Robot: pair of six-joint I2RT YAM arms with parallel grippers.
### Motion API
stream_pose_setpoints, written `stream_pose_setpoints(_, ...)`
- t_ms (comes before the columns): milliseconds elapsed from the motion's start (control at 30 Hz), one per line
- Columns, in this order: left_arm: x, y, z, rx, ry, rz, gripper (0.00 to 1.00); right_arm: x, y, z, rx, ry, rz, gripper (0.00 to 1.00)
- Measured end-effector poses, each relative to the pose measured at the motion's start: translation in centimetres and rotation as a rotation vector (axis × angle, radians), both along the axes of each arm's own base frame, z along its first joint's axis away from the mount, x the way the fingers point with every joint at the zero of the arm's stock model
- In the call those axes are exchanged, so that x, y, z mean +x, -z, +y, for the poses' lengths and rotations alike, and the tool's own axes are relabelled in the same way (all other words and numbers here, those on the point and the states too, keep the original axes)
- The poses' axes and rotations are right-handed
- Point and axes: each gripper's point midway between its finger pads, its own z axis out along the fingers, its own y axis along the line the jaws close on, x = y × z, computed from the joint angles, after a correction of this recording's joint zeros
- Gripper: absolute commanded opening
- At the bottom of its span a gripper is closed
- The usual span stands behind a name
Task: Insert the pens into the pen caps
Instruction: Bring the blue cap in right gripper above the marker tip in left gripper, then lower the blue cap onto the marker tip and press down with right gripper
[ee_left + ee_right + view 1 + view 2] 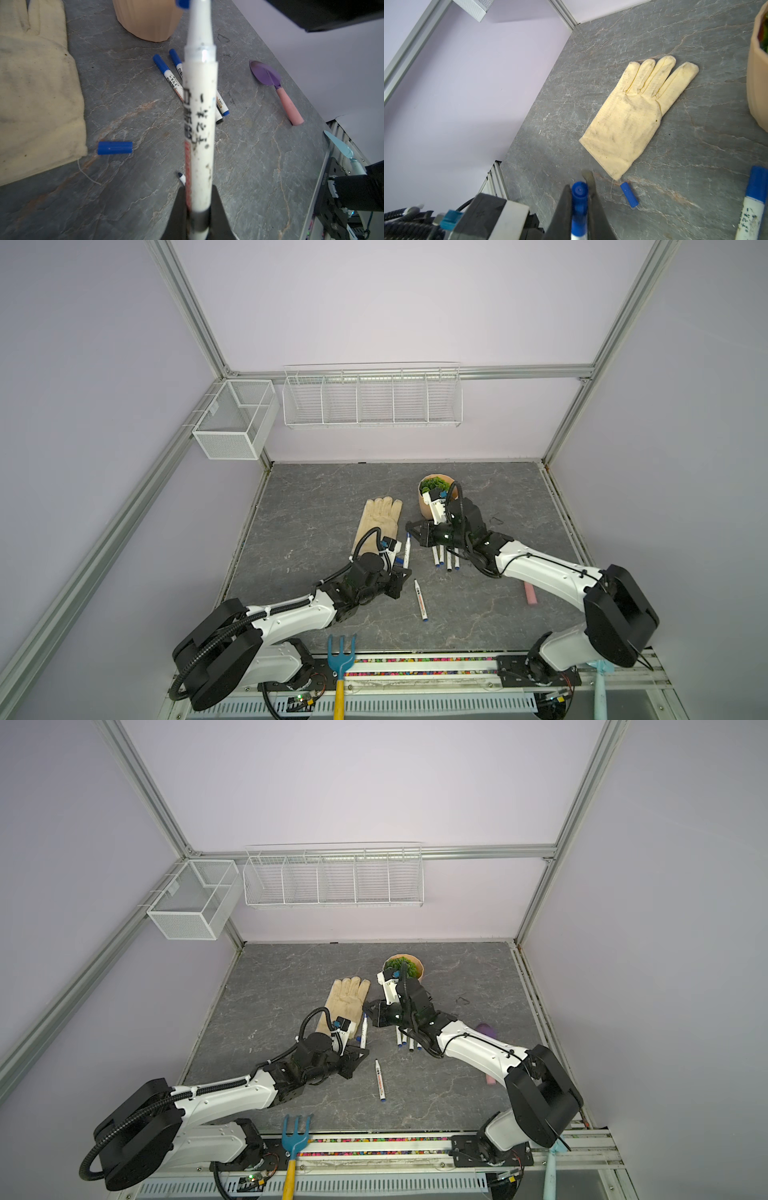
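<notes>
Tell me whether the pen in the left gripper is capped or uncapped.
Uncapped: in the left wrist view the pen, clamped in the left gripper, shows its bare tapered white neck.

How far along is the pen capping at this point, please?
Looks done: four pens lie grouped together; two visibly wear blue caps. In hand: the left pincer holds an uncapped pen, the right pincer a blue cap, not yet joined. Remaining: one bare pen and one loose blue cap on the table.
</notes>
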Motion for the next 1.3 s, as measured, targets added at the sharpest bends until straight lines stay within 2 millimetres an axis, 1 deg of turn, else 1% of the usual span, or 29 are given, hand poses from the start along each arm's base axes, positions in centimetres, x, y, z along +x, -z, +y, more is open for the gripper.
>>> stream_pose_setpoints(200, -0.1, 0.2, 0.1, 0.008, 0.001, 0.006, 0.00, -0.9, 0.8, 0.1, -0.034, -0.039, 0.008, 0.08)
stream_pose_setpoints(433, -0.6, 0.6, 0.1, 0.023, 0.013, 0.020, 0.00, -1.7, 1.2, 0.0, -0.067, -0.114, 0.008, 0.07)
stream_pose_setpoints(833, -1.8, 0.5, -0.6, 0.021, 0.081, 0.022, 0.00, -3.4, 1.0, -1.5, -0.046, -0.264, 0.068, 0.07)
stream_pose_setpoints(967, -2.1, 0.4, -0.7, 0.017, 0.101, 0.020, 0.00, -4.1, 0.7, -1.9, -0.047, -0.283, 0.079, 0.06)
stream_pose_setpoints(1100, -2.4, 0.4, -0.9, 0.020, 0.122, 0.020, 0.00, -4.8, 1.0, -2.2, -0.057, -0.307, 0.101, 0.07)
stream_pose_setpoints(1300, -2.9, 1.0, -1.3, 0.043, 0.158, 0.034, 0.00, -5.5, 1.4, -2.6, -0.073, -0.327, 0.118, 0.07)
